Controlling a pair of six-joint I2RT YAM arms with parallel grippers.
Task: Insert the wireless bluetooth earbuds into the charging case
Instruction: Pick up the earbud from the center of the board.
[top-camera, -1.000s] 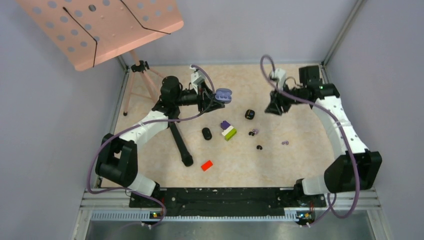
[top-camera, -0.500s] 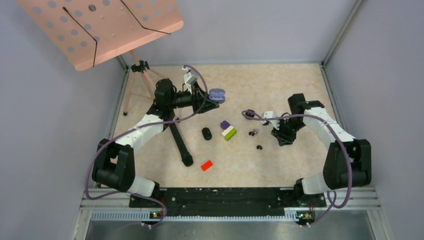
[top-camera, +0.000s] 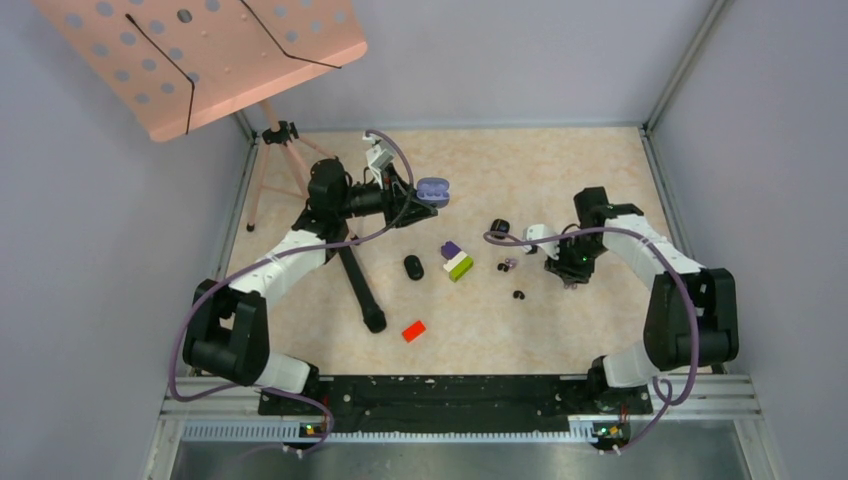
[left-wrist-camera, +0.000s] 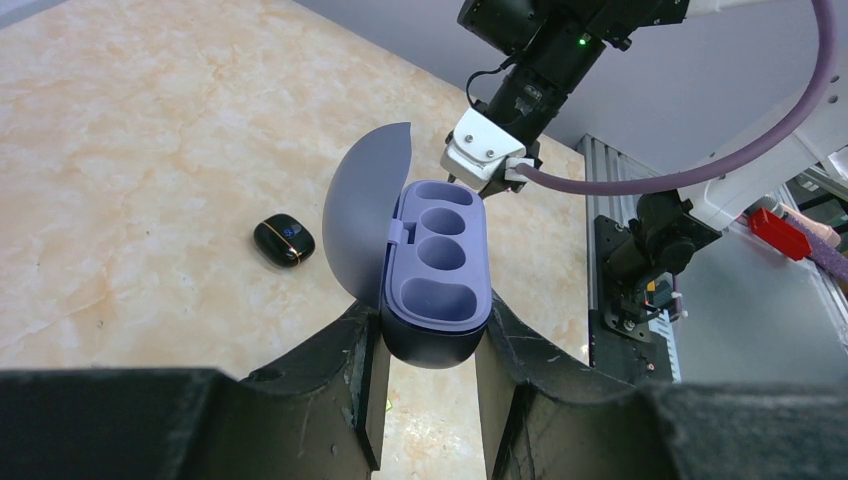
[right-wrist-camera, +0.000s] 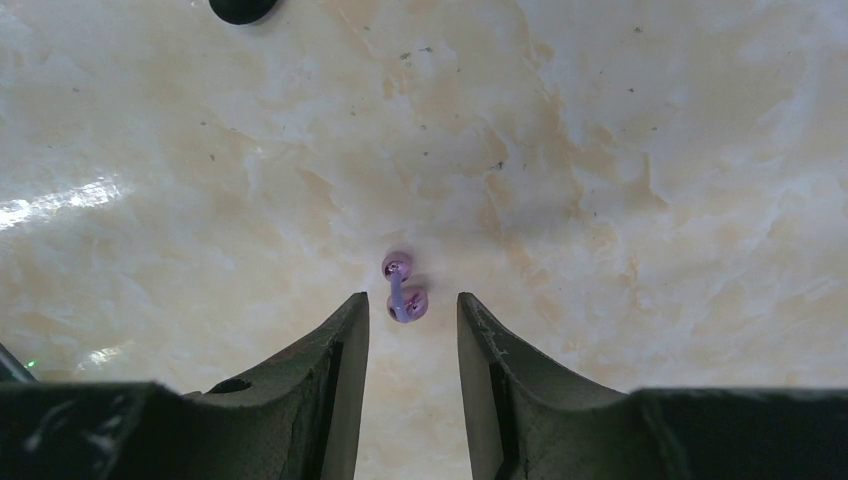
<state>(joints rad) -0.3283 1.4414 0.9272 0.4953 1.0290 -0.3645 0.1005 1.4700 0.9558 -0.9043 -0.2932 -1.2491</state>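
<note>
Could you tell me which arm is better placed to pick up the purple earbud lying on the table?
Right, I'd judge. The right gripper hangs open with the purple earbud lined up between its fingertips, while the left gripper is shut on the open purple charging case, away from that bud.

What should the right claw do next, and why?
I'd guess the right claw should drop a little and pinch the purple earbud: it lies on the table right at its open jaws, and the left claw holds the purple case open, its wells empty.
</note>
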